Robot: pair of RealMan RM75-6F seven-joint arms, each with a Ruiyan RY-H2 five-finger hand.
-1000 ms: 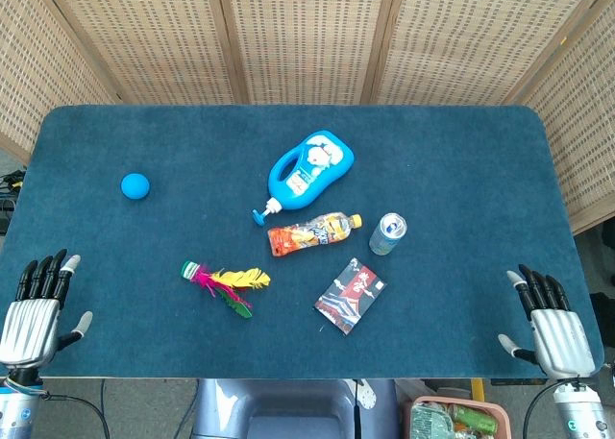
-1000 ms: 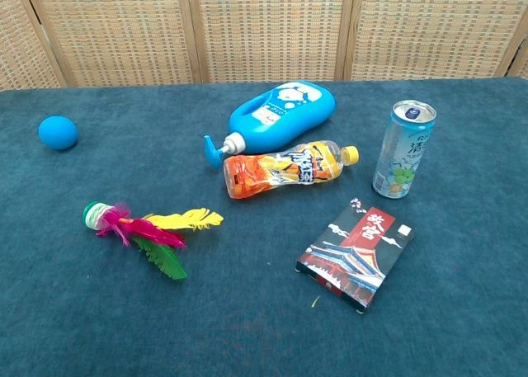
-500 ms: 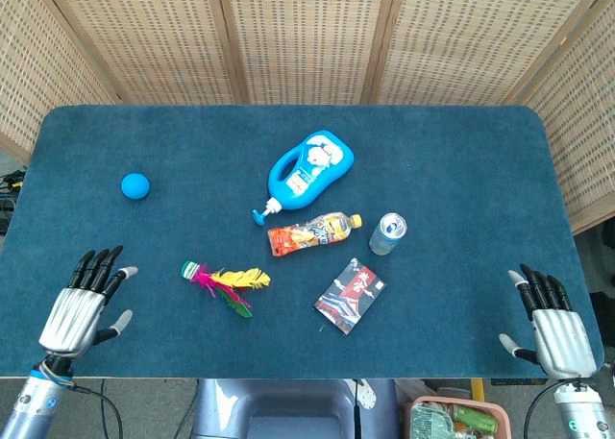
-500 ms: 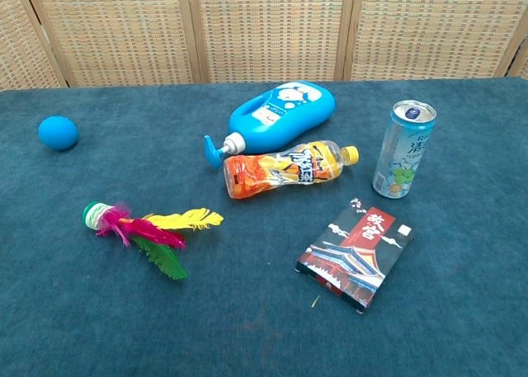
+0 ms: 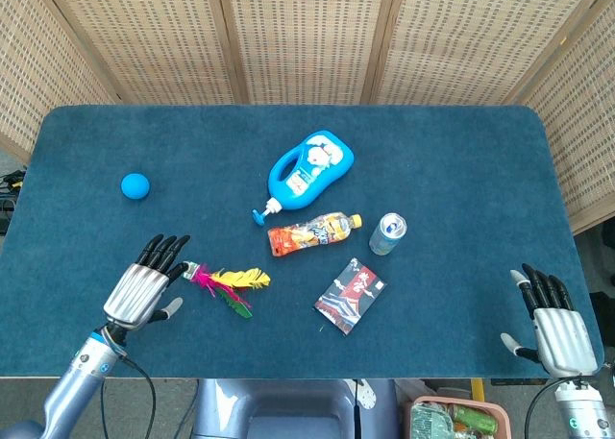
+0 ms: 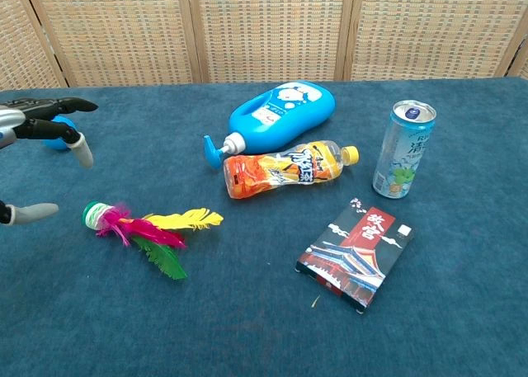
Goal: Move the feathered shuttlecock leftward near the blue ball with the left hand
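The feathered shuttlecock (image 5: 224, 284) (image 6: 144, 233) lies on the blue table, its green-and-white base pointing left and its pink, yellow and green feathers fanning right. The blue ball (image 5: 135, 185) (image 6: 58, 139) sits farther back on the left. My left hand (image 5: 144, 285) (image 6: 37, 146) hovers open just left of the shuttlecock's base, fingers spread, holding nothing; in the chest view its fingers partly cover the ball. My right hand (image 5: 554, 326) hovers open over the table's front right corner.
A blue pump bottle (image 5: 307, 170), an orange drink bottle (image 5: 313, 234), a drink can (image 5: 387, 233) and a printed box (image 5: 351, 294) lie right of the shuttlecock. Wicker screens (image 5: 307, 36) stand behind the table (image 5: 461, 170).
My left hand has moved from the front left corner rightward and forward, close to the shuttlecock's base, and has entered the chest view. The right hand and objects stayed put.
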